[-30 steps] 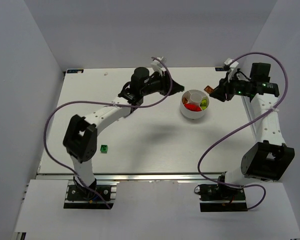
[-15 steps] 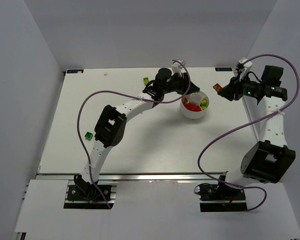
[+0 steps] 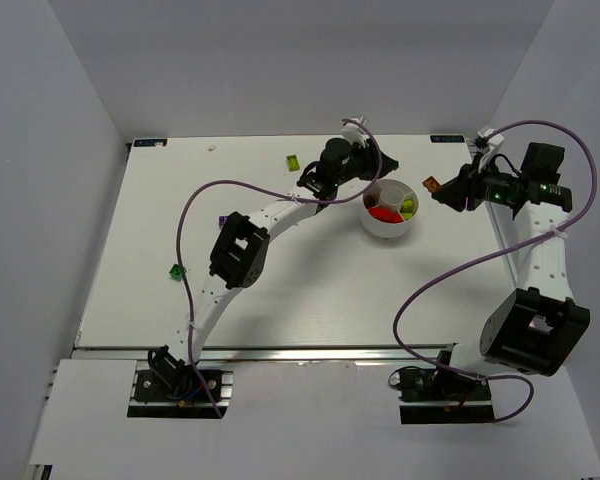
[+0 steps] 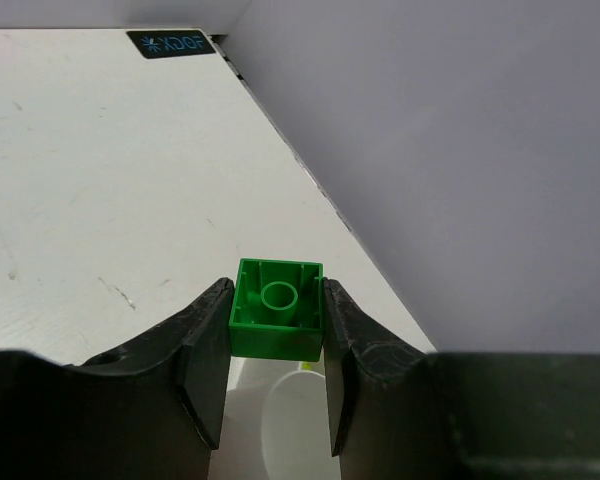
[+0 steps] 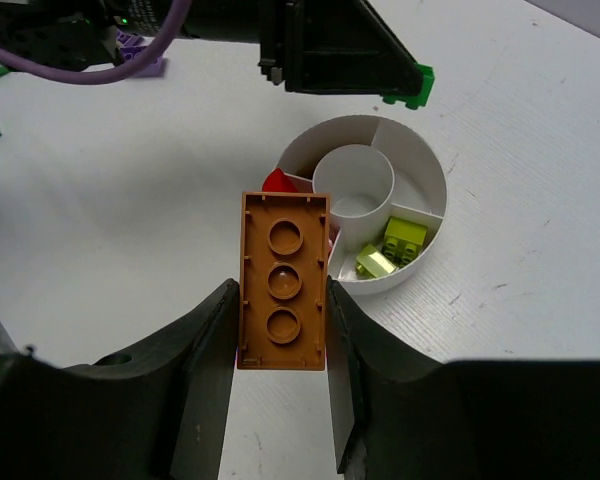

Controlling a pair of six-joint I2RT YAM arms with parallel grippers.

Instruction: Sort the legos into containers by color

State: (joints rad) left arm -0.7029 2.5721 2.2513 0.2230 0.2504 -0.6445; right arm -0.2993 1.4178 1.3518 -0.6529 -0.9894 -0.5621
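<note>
The white bowl (image 3: 388,230) sits on the counter (image 3: 310,290), over on the far right side. It has a little round cup in the middle and wedge rooms all around it. Two yellow-green bricks (image 5: 392,250) lie side by side in one wedge room. A red brick (image 3: 384,212) lies in another room.

My left pincer (image 4: 277,308) is clamped on a green brick (image 4: 276,335), one finger on each side of it. The hollow bottom of the brick faces my wrist camera. From above, this pincer reaches to just past the far edge of the bowl.

My right pincer (image 5: 281,300) is squeezed tight on an orange brick (image 5: 284,282). It is a long brick, and I can see three round rings on its underside. From above, it hangs just to the right of the bowl and does not touch it.

Some more bricks lie loose on the counter, well away from the bowl. A small yellow-green brick (image 3: 292,160) is near the far edge. A purple brick (image 3: 222,219) is beside my left arm. A loose green brick (image 3: 175,270) is closer to the left side.
</note>
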